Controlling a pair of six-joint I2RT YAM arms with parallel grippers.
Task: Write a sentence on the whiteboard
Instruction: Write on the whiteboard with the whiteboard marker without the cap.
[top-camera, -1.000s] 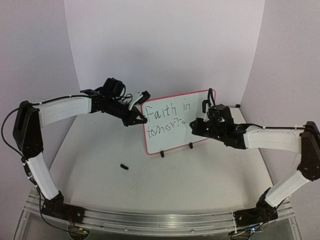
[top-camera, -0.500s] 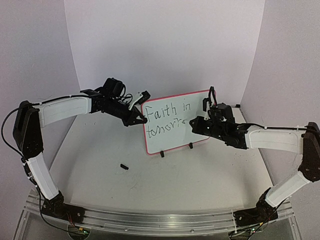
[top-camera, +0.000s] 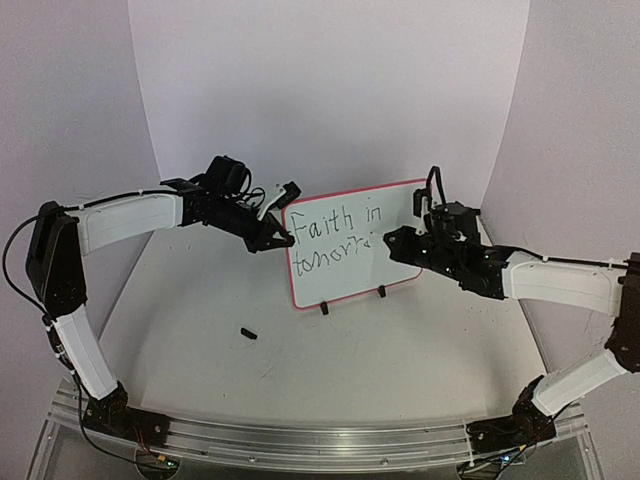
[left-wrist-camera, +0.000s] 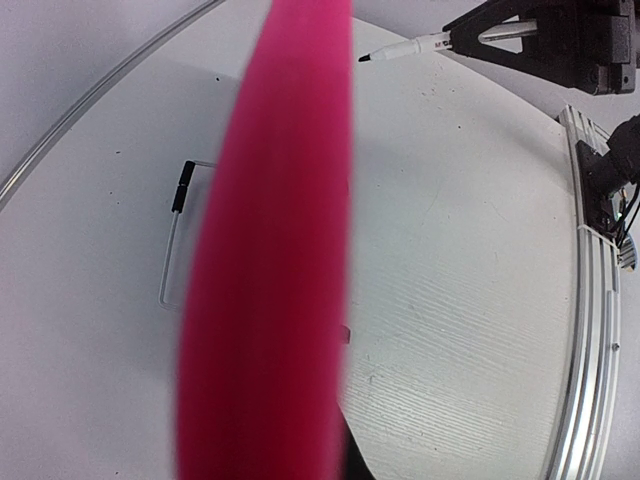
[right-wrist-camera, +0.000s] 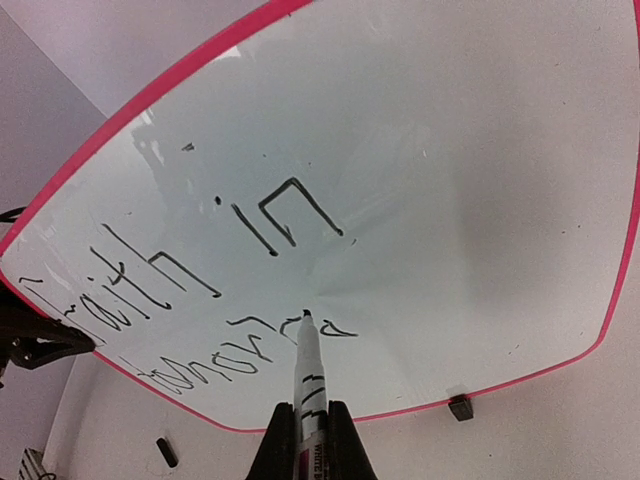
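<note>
Lower left of centre in the top view, I see a small black piece (top-camera: 248, 333) on the table (top-camera: 400, 370). Behind it, at frame centre, the whiteboard (top-camera: 340, 282) stands upright. My left gripper (top-camera: 283, 239) clamps its left edge. My right gripper (top-camera: 393, 240) grasps a marker (right-wrist-camera: 308, 365), its tip at the end of the second line of the sentence (top-camera: 325, 220).

A robotics lab bench; plain white backdrop (top-camera: 330, 90), aluminium mounting rail (top-camera: 300, 436).

Blurred pink whiteboard (left-wrist-camera: 270, 250) edge close; marker (left-wrist-camera: 410, 47) upper right
</note>
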